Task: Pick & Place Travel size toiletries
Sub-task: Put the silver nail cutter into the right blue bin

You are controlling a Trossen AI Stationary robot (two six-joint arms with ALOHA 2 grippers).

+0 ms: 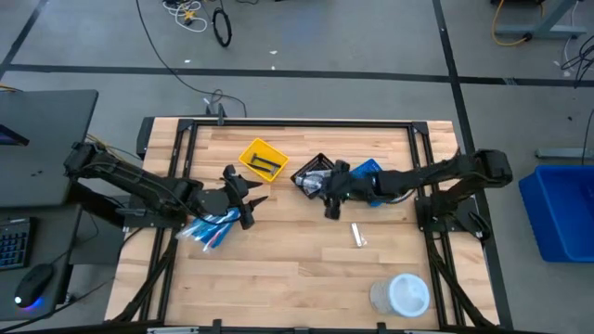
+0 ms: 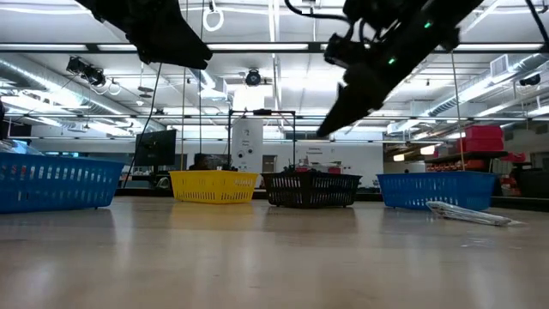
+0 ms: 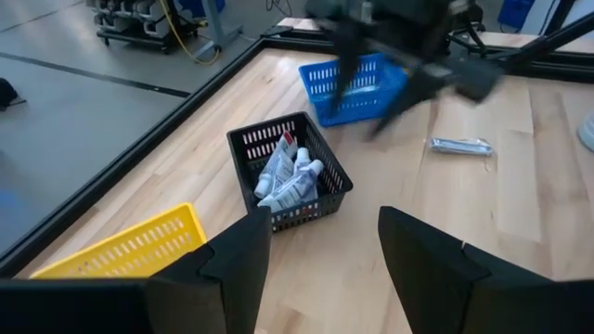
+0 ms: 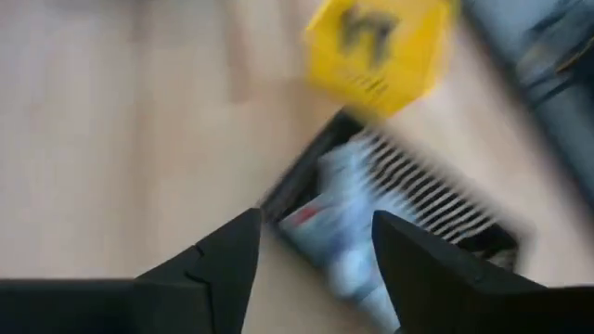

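Several white-and-blue tubes (image 3: 286, 173) lie in the black bin (image 1: 312, 174), which stands between the yellow bin (image 1: 263, 160) and a blue bin (image 1: 368, 173). One slim, pale wrapped item (image 1: 357, 234) lies flat on the bare table, also seen in the left wrist view (image 3: 461, 146) and the low view (image 2: 467, 213). My right gripper (image 1: 329, 202) is open and empty just near of the black bin; its wrist view (image 4: 316, 250) shows the tubes (image 4: 348, 218) beyond its fingers. My left gripper (image 1: 246, 197) is open and empty, held above the table left of the black bin.
A second blue bin (image 1: 209, 230) holding pale blue items sits under my left arm. The yellow bin holds dark items (image 1: 267, 163). A round white tub (image 1: 401, 295) stands at the near right. Bare wood lies along the near middle of the table (image 1: 278, 278).
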